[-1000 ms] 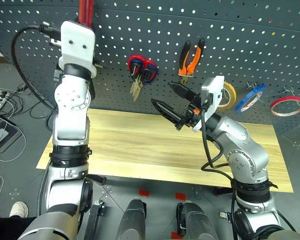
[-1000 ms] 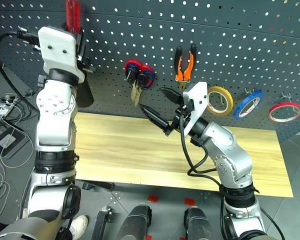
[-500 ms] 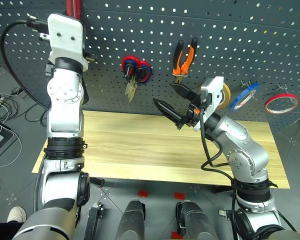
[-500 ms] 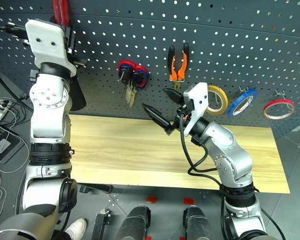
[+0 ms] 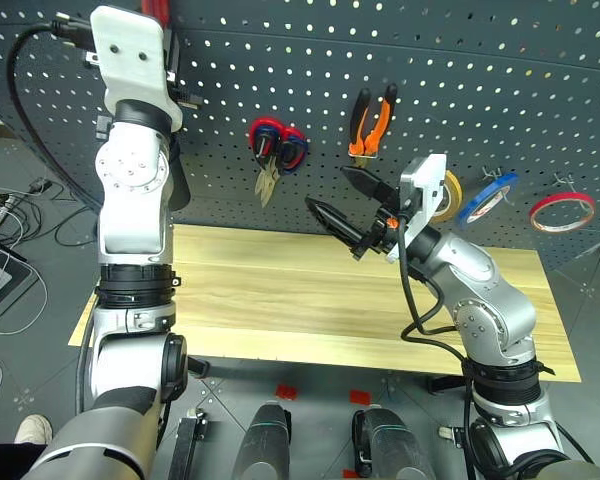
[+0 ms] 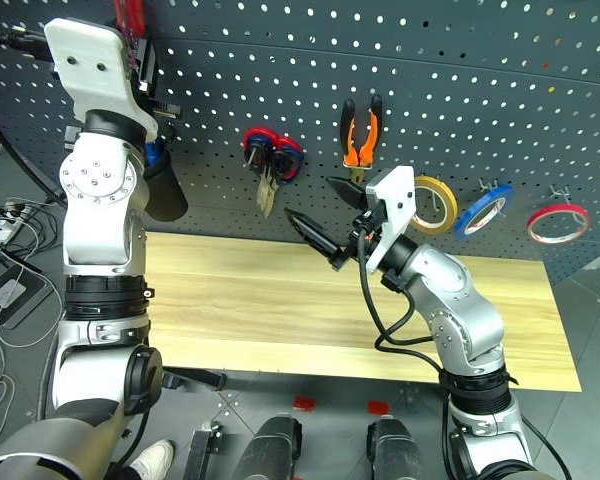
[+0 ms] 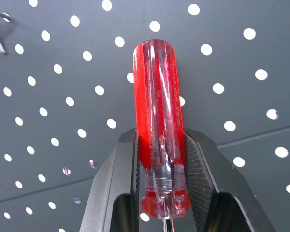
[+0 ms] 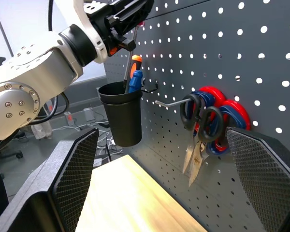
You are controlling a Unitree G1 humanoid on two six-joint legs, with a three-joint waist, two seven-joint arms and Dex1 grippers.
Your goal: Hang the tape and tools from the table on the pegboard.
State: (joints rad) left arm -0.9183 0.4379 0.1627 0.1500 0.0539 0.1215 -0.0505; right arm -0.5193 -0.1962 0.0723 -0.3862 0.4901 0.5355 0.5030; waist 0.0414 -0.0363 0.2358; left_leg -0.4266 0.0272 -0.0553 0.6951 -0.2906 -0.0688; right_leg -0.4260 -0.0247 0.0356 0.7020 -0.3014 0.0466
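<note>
Since the earlier frame we see little change: left gripper (image 7: 160,159) still clamps the red-handled screwdriver (image 7: 159,121) above the black cup (image 8: 120,113), at ten o'clock from the hung pliers (image 5: 371,120). Tape (image 5: 487,196) and scissors (image 5: 268,170) hang; right gripper (image 5: 352,212) gapes empty.

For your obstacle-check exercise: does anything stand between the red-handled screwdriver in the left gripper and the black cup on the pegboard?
Nothing visible does. The left gripper holds the screwdriver shaft-down above the black cup, which already holds two other screwdrivers at one side.
</note>
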